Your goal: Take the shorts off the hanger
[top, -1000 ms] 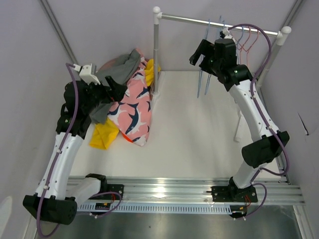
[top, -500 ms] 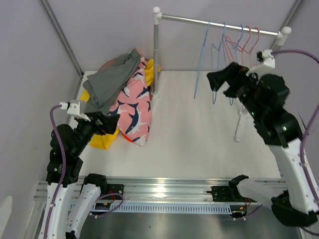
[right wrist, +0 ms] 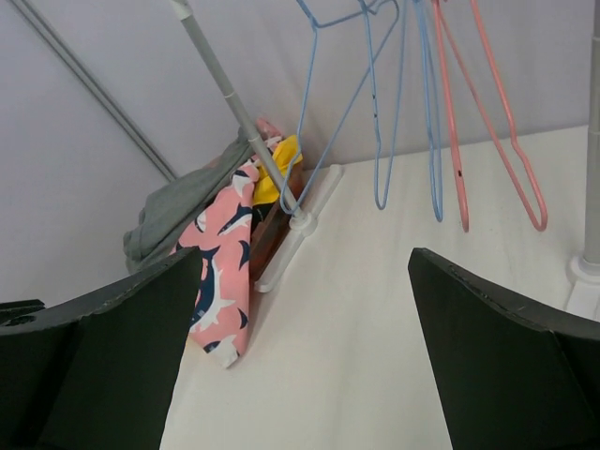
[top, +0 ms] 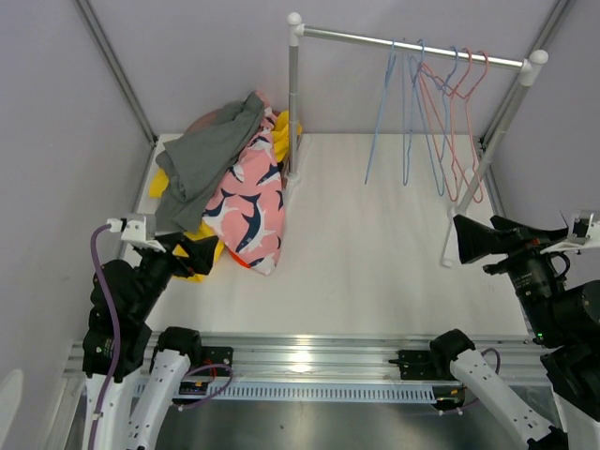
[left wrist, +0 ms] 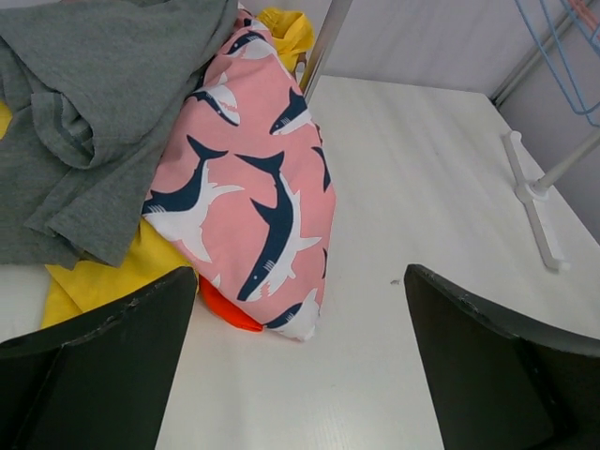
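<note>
Found the shorts heaped on the rear-left part of the white tabletop [top: 375,244], hard against the left upright of the rack [top: 293,103].

Logged on top of the heap a plain grey soft cloth garment [top: 202,155], crumpled and draped over its neighbours. Logged under it, and to its right, a pink cloth garment printed with dark-blue shark shapes [top: 251,202], spread toward the near side. Spotted yellow cloth [left wrist: 94,281] poking out beneath both at the near-left edge, and more yellow at the back by the upright. Spotted a sliver of bright orange cloth [left wrist: 230,314] tucked under the pink hem. Also noted a dark fold of cloth [right wrist: 267,230] against the upright in the right wrist view, but cannot tell its true colour.

Noted the silver metal rail with white ball ends [top: 375,39] across the back, carrying thin wire hangers: blue wire hangers [top: 405,112] to the left, pink-red wire hangers [top: 457,94] to the right. All bunched toward the right end, well apart from the heap.

Placed the left gripper [top: 201,255] raised at the near-left, just beside the near edge of the heap — jaws spread wide, gripping nothing. Placed the right gripper [top: 474,242] at the near-right, high above the tabletop in front of the right upright — jaws likewise spread wide, nothing between them, facing the rack.
</note>
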`<state>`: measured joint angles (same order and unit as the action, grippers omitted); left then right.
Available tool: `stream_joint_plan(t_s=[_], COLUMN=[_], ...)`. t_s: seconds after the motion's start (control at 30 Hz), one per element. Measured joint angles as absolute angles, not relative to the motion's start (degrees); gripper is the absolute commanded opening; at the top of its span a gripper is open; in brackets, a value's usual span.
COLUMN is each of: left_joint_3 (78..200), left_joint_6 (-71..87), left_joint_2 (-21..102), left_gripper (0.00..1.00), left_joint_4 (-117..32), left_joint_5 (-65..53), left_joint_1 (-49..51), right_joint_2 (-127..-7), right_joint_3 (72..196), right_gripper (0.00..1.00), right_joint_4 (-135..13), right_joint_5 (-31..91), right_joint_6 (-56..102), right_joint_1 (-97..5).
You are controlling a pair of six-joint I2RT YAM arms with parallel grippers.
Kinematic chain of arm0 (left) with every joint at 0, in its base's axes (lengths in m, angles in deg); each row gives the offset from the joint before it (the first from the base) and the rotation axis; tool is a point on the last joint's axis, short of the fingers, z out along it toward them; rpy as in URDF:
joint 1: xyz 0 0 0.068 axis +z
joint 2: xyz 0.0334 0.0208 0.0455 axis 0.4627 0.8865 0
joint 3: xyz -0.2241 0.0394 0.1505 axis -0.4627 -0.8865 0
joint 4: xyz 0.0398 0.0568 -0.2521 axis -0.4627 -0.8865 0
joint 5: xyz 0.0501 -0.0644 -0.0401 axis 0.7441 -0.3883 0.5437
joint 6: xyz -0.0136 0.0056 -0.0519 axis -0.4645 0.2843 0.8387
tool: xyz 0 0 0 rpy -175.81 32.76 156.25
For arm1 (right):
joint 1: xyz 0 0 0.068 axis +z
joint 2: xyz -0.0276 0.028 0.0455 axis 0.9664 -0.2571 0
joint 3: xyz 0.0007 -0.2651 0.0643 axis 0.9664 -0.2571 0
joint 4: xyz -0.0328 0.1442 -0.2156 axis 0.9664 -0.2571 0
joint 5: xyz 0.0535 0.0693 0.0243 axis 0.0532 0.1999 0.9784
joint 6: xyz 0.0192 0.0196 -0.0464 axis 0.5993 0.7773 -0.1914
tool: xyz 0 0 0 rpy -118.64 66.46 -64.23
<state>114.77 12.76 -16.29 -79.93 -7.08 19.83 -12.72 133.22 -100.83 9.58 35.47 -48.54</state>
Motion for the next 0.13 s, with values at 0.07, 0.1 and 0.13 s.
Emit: stream_joint_plan(t_s=[0.07, 0.1, 0.13], left_joint_3=[114.8, 114.8, 114.8], left_joint_6=[12.6, 12.6, 12.5], left_joint_2=[-16.3, -16.3, -16.3], left_gripper=[0.99, 0.99, 0.99], left_joint_4=[-80.5, -80.7, -81.0], left_joint_5=[-6.4, -6.0, -5.6], left_joint_1=[19.8, 19.8, 19.8], right_joint_2=[-11.9, -11.4, -10.8], right_joint_3=[132.3, 131.6, 130.8], right_gripper=[0.99, 1.00, 0.99], right_joint_4=[-101.2, -101.5, -101.5], right_joint_5=[9.1, 8.8, 8.6], right_joint_6=[35.5, 35.5, 35.5], right_joint_1=[-48.5, -48.5, -48.5])
